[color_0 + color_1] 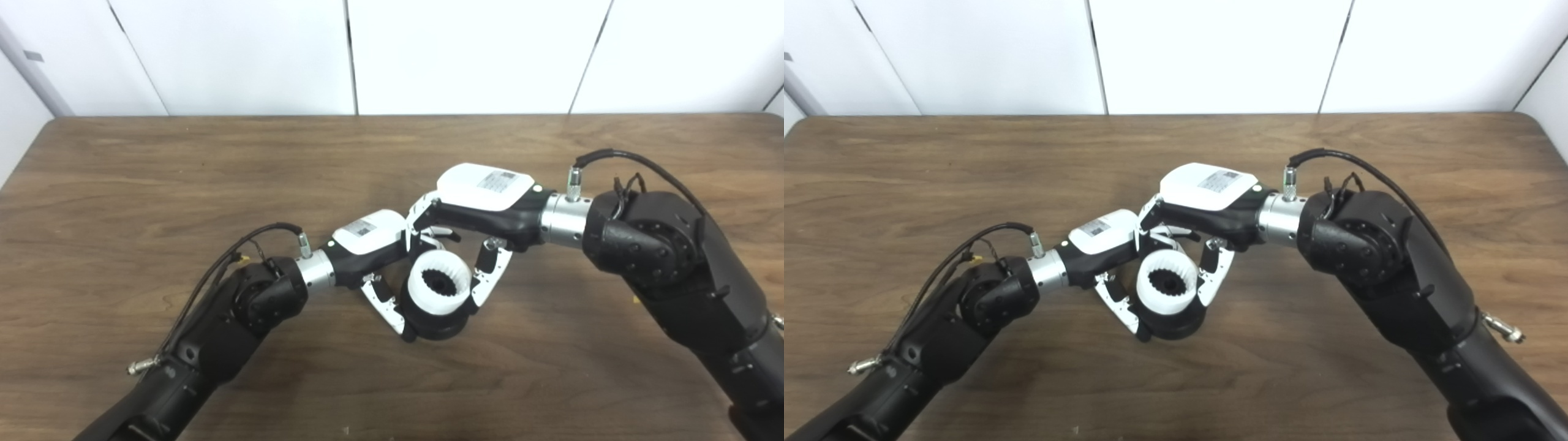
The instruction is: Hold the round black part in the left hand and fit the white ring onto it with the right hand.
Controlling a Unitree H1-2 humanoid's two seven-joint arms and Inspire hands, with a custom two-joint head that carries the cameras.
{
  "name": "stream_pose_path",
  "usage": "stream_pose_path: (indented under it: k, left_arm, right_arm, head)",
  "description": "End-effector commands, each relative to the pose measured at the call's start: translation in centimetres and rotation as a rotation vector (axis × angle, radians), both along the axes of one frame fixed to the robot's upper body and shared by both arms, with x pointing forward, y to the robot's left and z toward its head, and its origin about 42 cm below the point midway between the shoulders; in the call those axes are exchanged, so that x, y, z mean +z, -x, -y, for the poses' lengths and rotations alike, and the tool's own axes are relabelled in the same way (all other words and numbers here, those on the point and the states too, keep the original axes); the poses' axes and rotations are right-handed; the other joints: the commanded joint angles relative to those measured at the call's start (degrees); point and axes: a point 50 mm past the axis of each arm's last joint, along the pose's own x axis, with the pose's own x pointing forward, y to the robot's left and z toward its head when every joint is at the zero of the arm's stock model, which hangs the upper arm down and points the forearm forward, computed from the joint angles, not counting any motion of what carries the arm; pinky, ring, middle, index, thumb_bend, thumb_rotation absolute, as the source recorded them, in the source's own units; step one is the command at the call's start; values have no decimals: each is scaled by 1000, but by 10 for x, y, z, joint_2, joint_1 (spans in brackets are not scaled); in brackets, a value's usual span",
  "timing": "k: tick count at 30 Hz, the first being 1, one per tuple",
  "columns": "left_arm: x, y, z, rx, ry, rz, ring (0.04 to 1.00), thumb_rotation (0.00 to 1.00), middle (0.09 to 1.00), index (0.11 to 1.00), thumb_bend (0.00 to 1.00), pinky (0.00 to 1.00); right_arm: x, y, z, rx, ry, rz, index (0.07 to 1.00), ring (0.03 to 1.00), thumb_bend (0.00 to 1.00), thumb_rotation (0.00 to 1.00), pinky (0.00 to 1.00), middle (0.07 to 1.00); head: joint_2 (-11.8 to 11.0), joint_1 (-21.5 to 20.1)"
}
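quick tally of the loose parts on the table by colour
white toothed plastic ring: 1
round black plastic part: 1
total: 2

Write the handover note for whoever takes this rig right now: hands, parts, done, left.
Left hand: shut on the round black part, gripping it from its left side, near the middle of the table.
Right hand: shut on the white ring, fingers down either side of it.
Parts: the white ring sits on top of the round black part, toothed bore facing up; the black rim shows below it.
Done: both parts picked up and brought together, ring placed on the part.
Left: I cannot tell whether the ring is fully seated. Check that, press down if needed, then let go with the right hand.
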Motion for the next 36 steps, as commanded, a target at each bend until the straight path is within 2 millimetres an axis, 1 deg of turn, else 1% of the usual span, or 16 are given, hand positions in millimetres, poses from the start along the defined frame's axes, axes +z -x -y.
stream_pose_path:
  k: [1,10,16,23,25,28,31,36]
  left_arm:
    - [-30,15,-2,-21,-125,-106,990,81,917,489,519,822]
    - [-29,17,-3,-20,-136,-104,979,81,921,489,519,846]
    - [-28,18,-6,-9,-127,-106,976,80,911,489,519,846]
    - [-27,17,-9,5,-120,-108,977,78,909,488,520,856]
    - [-27,16,-10,10,-124,-97,976,78,906,488,520,877]
    - [-27,15,-11,18,-126,-87,981,79,910,488,519,890]
    - [-27,15,-12,31,-124,-90,978,78,907,488,520,872]
    - [-26,14,-11,39,-128,-88,984,79,909,488,520,873]
  right_arm:
    - [11,-7,-2,-5,-16,40,480,816,517,142,763,779]
    - [9,-12,1,-28,-44,50,480,808,519,141,731,776]
    - [15,-13,8,-55,-51,86,480,801,519,140,724,772]
    - [20,-5,22,-96,-50,120,480,796,520,139,716,767]
    - [20,-2,26,-112,-44,121,480,799,520,140,720,769]
    - [18,1,35,-138,-33,127,480,799,520,141,720,769]
    - [14,4,42,-165,-26,125,480,802,519,142,721,772]
    - [11,8,46,-178,-26,117,479,798,520,142,709,772]
  head:
    - [0,1]
    - [3,1]
    - [5,-6]
    - [8,-9]
    - [8,-9]
    - [8,-9]
    - [8,-9]
    - [11,-8]
